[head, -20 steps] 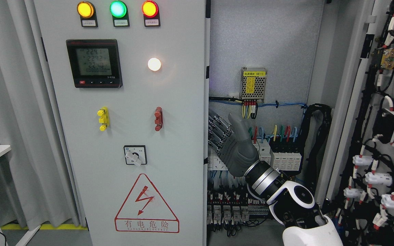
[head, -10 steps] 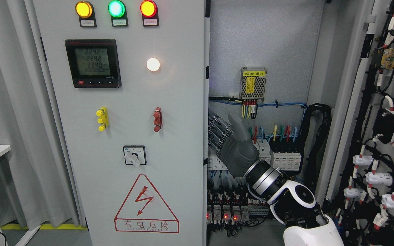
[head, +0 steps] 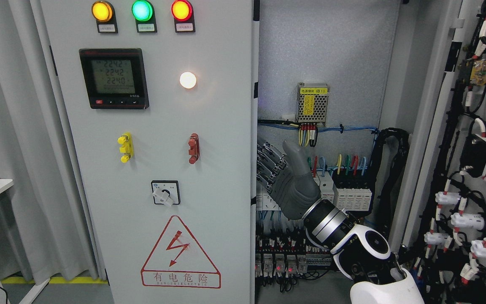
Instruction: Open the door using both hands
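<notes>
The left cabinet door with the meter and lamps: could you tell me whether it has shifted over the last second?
Yes, slightly: the door has shifted left, its lamps and meter drifting left of where they sat, while the power supply inside stays put.

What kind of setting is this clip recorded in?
Probably an industrial or electrical training room: a tall electrical cabinet with indicator lights, a digital meter and a shock warning sign, plus exposed breakers and wiring behind the right hand.

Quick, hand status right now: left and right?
Left: not in view.
Right hand: fingers hooked behind the left door edge, thumb up; a firm grasp cannot be told.
</notes>
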`<state>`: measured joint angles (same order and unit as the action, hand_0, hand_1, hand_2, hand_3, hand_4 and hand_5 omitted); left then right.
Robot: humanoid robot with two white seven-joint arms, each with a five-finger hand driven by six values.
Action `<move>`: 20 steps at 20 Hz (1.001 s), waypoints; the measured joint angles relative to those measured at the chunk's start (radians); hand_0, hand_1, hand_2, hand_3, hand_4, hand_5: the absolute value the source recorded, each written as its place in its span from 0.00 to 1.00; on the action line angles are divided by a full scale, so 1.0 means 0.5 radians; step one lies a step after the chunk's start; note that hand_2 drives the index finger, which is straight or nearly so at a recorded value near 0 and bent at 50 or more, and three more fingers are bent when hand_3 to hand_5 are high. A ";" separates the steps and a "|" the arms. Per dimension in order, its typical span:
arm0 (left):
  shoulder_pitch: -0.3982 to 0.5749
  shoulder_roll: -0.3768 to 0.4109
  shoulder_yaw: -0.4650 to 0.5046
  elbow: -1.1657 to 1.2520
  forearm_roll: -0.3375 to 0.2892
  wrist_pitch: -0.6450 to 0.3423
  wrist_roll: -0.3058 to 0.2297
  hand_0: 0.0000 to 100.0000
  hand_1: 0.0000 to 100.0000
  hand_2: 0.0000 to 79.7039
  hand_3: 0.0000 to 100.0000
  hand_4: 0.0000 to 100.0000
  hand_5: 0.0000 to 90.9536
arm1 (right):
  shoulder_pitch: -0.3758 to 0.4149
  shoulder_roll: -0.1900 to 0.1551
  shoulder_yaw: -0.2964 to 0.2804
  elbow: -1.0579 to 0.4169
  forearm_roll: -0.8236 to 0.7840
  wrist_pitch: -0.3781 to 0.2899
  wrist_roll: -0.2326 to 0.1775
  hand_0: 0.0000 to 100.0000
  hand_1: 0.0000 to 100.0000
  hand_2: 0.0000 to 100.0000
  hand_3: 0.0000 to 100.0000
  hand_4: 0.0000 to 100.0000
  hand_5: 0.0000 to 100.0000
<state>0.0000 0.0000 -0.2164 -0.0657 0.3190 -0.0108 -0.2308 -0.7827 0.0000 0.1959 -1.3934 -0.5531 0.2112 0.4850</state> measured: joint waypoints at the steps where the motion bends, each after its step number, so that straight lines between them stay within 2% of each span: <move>1: 0.000 0.000 0.000 0.000 0.000 0.000 0.000 0.29 0.00 0.03 0.03 0.03 0.00 | 0.007 0.000 0.000 -0.005 0.000 -0.001 0.000 0.22 0.00 0.00 0.00 0.00 0.00; 3: 0.000 0.000 0.000 0.000 0.000 -0.001 0.000 0.29 0.00 0.03 0.03 0.04 0.00 | 0.020 0.000 0.000 -0.015 -0.001 -0.001 0.001 0.22 0.00 0.00 0.00 0.00 0.00; 5: 0.000 0.002 0.000 0.000 0.000 -0.002 -0.002 0.29 0.00 0.03 0.03 0.03 0.00 | 0.031 0.001 0.004 -0.025 -0.002 0.009 0.053 0.22 0.00 0.00 0.00 0.00 0.00; 7: -0.018 0.014 0.001 0.000 0.000 -0.002 -0.002 0.29 0.00 0.03 0.03 0.04 0.00 | 0.038 0.001 0.003 -0.034 -0.003 0.009 0.063 0.22 0.00 0.00 0.00 0.00 0.00; 20: -0.075 0.027 0.001 0.000 0.000 -0.016 -0.011 0.29 0.00 0.03 0.03 0.04 0.00 | 0.075 0.000 0.021 -0.143 -0.003 0.004 -0.007 0.22 0.00 0.00 0.00 0.00 0.00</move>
<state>-0.0375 0.0134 -0.2159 -0.0659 0.3191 -0.0188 -0.2361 -0.7452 0.0001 0.2063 -1.4646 -0.5545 0.2132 0.4814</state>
